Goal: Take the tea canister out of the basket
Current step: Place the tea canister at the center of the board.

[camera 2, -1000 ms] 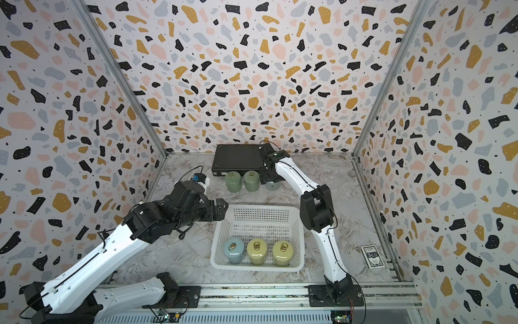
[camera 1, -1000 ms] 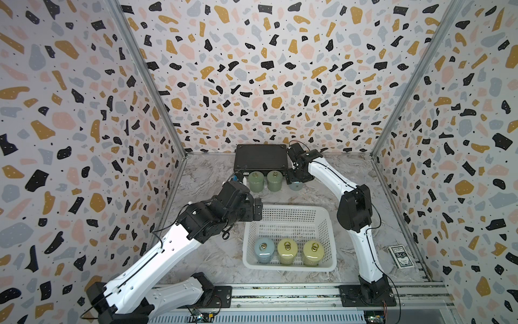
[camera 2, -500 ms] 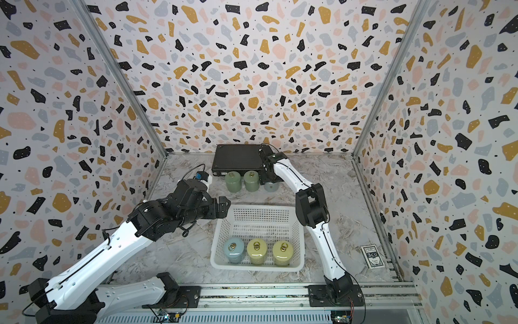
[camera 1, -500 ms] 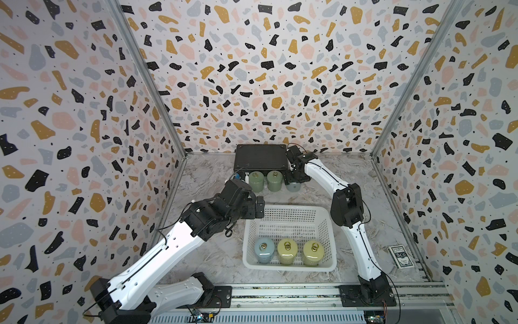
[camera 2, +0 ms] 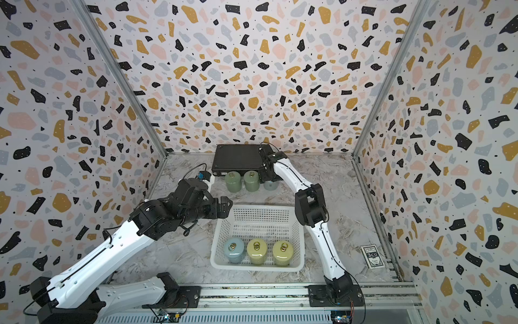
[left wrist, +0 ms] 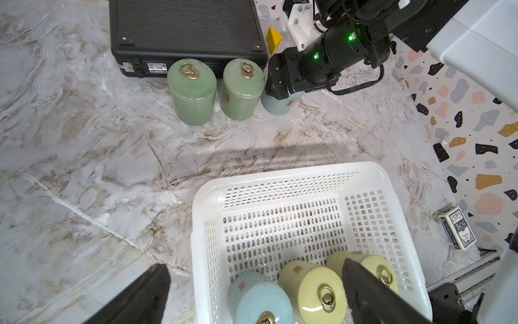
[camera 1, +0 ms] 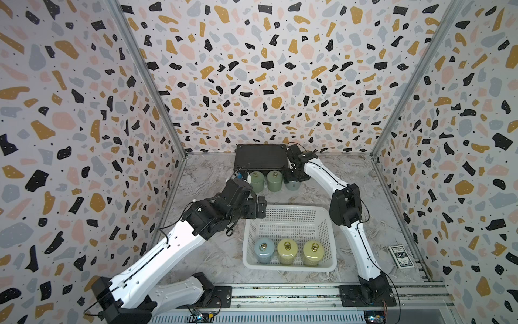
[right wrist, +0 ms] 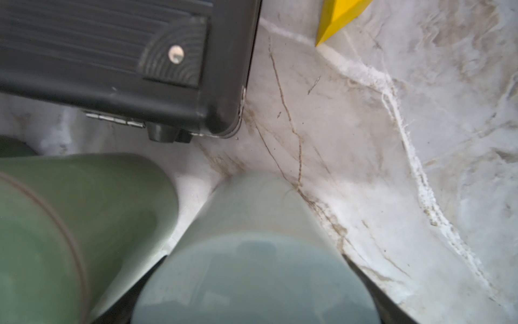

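The right pincer (camera 1: 293, 179) is gripping the grey-blue glazed tea canister (left wrist: 280, 105), jaws closed around its top. It is standing it on the marble-look tabletop (camera 1: 224, 261) in the upper centre of the top views, so this one is already out of the white perforated plastic basket (camera 1: 288, 267). It looks like it is going down as third in a row with the two green glazed canisters (camera 1: 257, 181) along the front of the black ribbed hard case (camera 1: 260, 158).

The left pincer (camera 1: 259, 209) is hanging over the basket's far left corner, mid-frame, jaws gaping wide and holding nothing, probably lining up for the next pick. A pale blue canister (camera 1: 264, 250) and two yellow-green canisters (camera 1: 287, 250) are sitting side by side in the basket's near row, brass rings on their lids.

In the way: the nearer green canister is just beside the held one with a thin gap, so opening jaws are risking a nudge. The case corner is sitting close behind. The small yellow wedge (left wrist: 273, 39) is lying beside the case's right end. The black-and-white card deck (camera 1: 400, 256), lower right, is well apart.
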`<state>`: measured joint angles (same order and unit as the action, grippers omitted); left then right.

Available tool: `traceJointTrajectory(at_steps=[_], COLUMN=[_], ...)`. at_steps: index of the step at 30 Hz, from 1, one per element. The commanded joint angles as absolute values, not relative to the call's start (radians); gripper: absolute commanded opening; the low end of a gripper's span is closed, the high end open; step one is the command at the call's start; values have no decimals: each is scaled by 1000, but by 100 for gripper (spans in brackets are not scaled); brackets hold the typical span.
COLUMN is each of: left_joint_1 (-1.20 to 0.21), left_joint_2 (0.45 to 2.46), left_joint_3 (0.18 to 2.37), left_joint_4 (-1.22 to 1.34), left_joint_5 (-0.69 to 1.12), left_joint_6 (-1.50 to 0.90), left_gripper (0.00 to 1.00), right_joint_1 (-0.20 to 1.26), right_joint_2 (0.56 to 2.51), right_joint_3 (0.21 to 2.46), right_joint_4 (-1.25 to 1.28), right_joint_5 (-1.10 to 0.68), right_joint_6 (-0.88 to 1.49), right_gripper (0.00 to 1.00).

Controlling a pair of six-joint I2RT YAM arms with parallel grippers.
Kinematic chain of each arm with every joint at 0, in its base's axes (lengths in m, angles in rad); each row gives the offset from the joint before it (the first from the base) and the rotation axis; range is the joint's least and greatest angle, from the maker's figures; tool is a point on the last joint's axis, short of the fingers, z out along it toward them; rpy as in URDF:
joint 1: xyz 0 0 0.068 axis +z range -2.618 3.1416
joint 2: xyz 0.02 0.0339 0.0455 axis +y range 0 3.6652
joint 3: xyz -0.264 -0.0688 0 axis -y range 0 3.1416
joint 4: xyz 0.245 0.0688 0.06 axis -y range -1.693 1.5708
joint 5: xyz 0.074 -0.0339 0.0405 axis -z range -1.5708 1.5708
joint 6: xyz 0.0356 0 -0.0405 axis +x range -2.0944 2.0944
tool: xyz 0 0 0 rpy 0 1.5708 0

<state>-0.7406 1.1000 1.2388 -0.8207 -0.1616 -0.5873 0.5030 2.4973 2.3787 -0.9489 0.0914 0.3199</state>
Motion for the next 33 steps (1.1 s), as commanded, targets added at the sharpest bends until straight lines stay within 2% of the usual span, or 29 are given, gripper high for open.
traceJointTrajectory(at_steps=[1,14,23,33], left_joint_1=[-735,-736,-736,-736], left_joint_2=[1098,1095,1082,1074], left_joint_3=[1256,1255,1252,1241], left_joint_4=[-783,-788,-809,-863], left_joint_5=[-147,-135,-125,-62], left_joint_6=[-569,-569,-563,-527], left_gripper=[100,100,99,100], right_joint_1=[499,499,497,498], right_joint_2=[2494,2460,2377,2112], right_joint_3=[2424,2422,2386,2169], right_joint_4=[-934,-933,-952,-930], right_joint_5=[95,80,89,52], right_joint_6=[310,311,314,318], right_gripper=[81,97,99,99])
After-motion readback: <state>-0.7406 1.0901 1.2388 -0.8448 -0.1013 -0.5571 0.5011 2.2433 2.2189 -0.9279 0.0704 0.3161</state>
